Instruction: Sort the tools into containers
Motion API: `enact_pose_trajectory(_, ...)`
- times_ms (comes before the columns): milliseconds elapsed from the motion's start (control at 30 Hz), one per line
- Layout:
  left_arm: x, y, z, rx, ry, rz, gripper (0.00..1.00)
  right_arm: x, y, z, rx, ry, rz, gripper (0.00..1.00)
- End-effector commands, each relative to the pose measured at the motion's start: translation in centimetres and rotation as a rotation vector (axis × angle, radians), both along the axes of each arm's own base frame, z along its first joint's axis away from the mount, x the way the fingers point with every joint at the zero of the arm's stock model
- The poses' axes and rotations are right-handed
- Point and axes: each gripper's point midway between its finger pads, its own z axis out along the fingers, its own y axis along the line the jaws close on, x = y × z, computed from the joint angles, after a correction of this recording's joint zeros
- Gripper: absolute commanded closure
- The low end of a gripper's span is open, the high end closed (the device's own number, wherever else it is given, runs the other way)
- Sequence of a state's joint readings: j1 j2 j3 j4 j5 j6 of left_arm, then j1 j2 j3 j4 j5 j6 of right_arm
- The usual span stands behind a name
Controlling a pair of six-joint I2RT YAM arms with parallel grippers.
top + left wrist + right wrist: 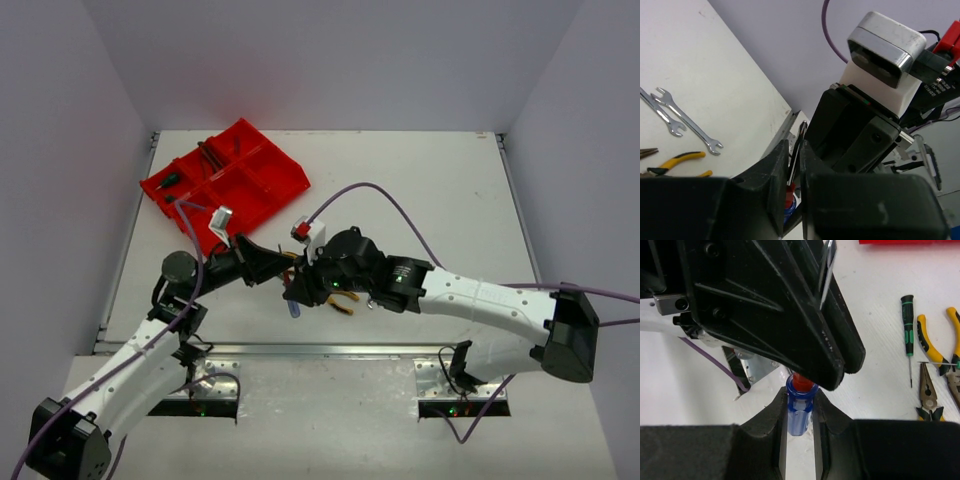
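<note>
White arms, purple cables, black left pincer and right pincer.

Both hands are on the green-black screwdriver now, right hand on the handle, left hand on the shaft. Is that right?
No. It is the blue screwdriver, as the right wrist view shows; the right hand is on its handle, the left hand on its shaft.

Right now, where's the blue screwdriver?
Top view, centre-front of the table, near side of the red tray: the blue screwdriver spans both grippers, handle in the right gripper, shaft in the left gripper.
</note>
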State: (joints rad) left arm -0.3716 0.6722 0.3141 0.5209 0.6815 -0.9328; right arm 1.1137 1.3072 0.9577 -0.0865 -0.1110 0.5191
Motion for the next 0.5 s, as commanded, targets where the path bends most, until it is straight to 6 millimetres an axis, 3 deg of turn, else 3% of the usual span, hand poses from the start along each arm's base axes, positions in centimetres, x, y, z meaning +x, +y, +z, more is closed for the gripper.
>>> enact_pose_trajectory(0,-0.2,-0.8,1.6,-0.005,-0.086,-0.024,1.0,0.2,1.7,4.2,0.101,-0.067,0.042,1.0)
enact_pose_trajectory(67,1.2,-0.6,1.4,0.028,-0.078,0.037,1.0,1.0,1.5,3.9,0.083,-0.076,0.005,0.97)
enact_pose_trajectory(133,4.4,0.8,-0.9,0.142,0.024,0.213,1.0,2.6,0.2,3.5,0.068,-0.059,-0.08,0.55)
enact_pose_trajectory(200,6.3,1.7,-0.2,0.182,0.041,0.313,1.0,3.9,-1.3,2.5,0.042,-0.037,-0.156,0.31)
enact_pose_trajectory(233,8.8,3.6,-2.0,0.272,0.128,0.469,1.0,4.8,-2.8,2.0,0.014,-0.034,-0.226,0.09)
enact_pose_trajectory(267,10.4,5.4,-3.1,0.346,0.185,0.592,1.0,5.7,-4.4,1.5,-0.025,-0.039,-0.302,0.01)
enact_pose_trajectory(400,16.0,10.8,-2.3,0.519,0.262,0.952,1.0,8.3,-12.1,-1.1,-0.207,-0.094,-0.608,0.01)
enact_pose_trajectory(433,17.2,11.7,-2.0,0.542,0.273,1.01,1.0,8.1,-12.8,-1.2,-0.204,-0.096,-0.622,0.01)
enact_pose_trajectory(467,18.7,13.1,-0.2,0.541,0.259,1.089,1.0,7.7,-13.7,-1.2,-0.192,-0.1,-0.628,0.01)
